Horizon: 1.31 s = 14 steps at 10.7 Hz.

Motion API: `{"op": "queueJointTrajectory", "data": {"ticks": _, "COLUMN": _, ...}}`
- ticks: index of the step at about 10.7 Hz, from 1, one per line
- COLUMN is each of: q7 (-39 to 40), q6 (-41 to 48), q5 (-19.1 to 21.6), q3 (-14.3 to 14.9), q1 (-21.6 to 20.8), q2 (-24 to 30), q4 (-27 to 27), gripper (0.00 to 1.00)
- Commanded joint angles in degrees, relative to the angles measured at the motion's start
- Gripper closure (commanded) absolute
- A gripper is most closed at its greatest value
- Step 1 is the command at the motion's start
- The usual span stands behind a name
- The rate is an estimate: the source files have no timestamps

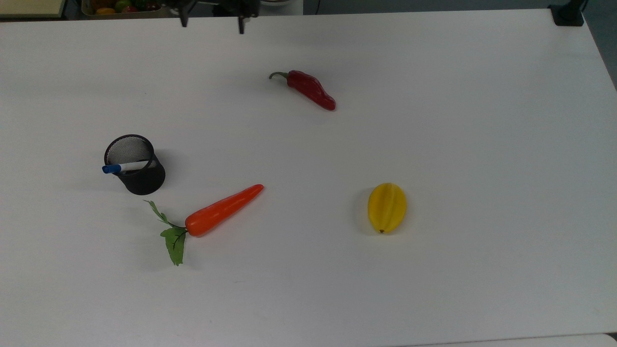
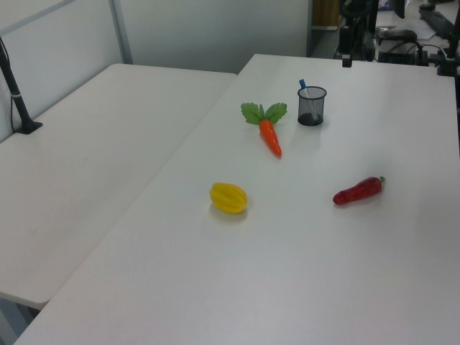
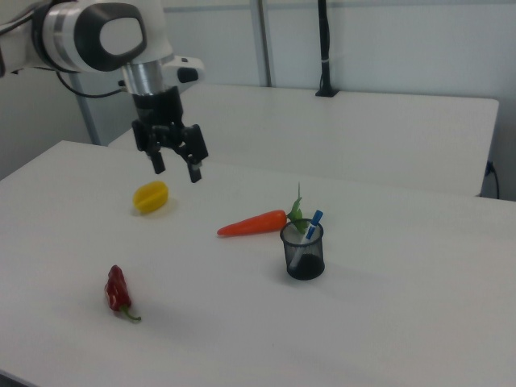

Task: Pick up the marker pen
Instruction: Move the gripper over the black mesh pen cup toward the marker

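Top view's frame is taken up by a white table (image 1: 434,120) on which a black mesh pen cup (image 1: 136,166), a carrot (image 1: 221,209) with green leaves, a red chilli pepper (image 1: 308,89) and a yellow starfruit (image 1: 387,207) are spread well apart. A bin of coloured items (image 1: 123,6) is seen beyond the table's far edge. In the right view a second white table (image 3: 363,129) is seen behind the first, with a dark post (image 3: 324,48) clamped at its far side and pale wall panels behind.

The marker pen (image 1: 123,167) is stood tilted in the pen cup, its blue cap poking out over the rim toward the top view's left; in the right view the cap (image 3: 314,218) leans toward the right view's right. The end effector (image 3: 176,165) is held in the air well apart from the marker pen, above the table on the right view's left, with the starfruit seen just below it in that picture. Nothing is gripped, and the two fingers (image 3: 194,171) are spread wide.

The arm's white links (image 3: 89,32) are seen coming in from the right view's upper left, with the black wrist pointed downward and the fingers aimed at the table. In the top view the fingertips (image 1: 241,26) are seen at the far table edge.
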<state>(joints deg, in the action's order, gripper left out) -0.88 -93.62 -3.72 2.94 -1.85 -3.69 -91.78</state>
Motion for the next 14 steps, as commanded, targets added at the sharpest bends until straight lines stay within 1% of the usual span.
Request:
{"op": "queueJointTrajectory", "data": {"ticks": 1, "q7": -0.8, "q6": -5.7, "q5": -0.3, "q3": 0.0, "q1": 5.3, "q2": -1.8, "q4": 1.2, "gripper": 0.00}}
{"op": "queueJointTrajectory", "data": {"ticks": 3, "q7": -0.8, "q6": -11.1, "q5": -0.3, "q3": 0.0, "q1": 8.7, "q2": -4.6, "q4": 1.2, "gripper": 0.00}}
{"op": "queueJointTrajectory", "data": {"ticks": 5, "q7": -0.9, "q6": -17.6, "q5": -0.2, "q3": 0.0, "q1": 11.0, "q2": -7.2, "q4": 1.2, "gripper": 0.00}}
{"op": "queueJointTrajectory", "data": {"ticks": 6, "q7": -1.8, "q6": -20.5, "q5": -0.2, "q3": 0.0, "q1": 11.3, "q2": -8.6, "q4": 1.2, "gripper": 0.00}}
{"op": "queueJointTrajectory", "data": {"ticks": 9, "q7": -8.6, "q6": -32.5, "q5": -0.4, "q3": 0.1, "q1": 12.5, "q2": -13.7, "q4": 1.2, "gripper": 0.00}}
{"op": "queueJointTrajectory", "data": {"ticks": 12, "q7": -11.9, "q6": -41.9, "q5": -1.5, "q3": 0.4, "q1": 13.3, "q2": -19.0, "q4": 1.2, "gripper": 0.00}}
{"op": "queueJointTrajectory", "data": {"ticks": 13, "q7": -12.5, "q6": -44.5, "q5": -1.6, "q3": 0.4, "q1": 13.3, "q2": -20.4, "q4": 1.2, "gripper": 0.03}}
{"op": "queueJointTrajectory", "data": {"ticks": 14, "q7": -12.7, "q6": -46.8, "q5": -2.1, "q3": 0.4, "q1": 13.2, "q2": -21.6, "q4": 1.2, "gripper": 0.09}}
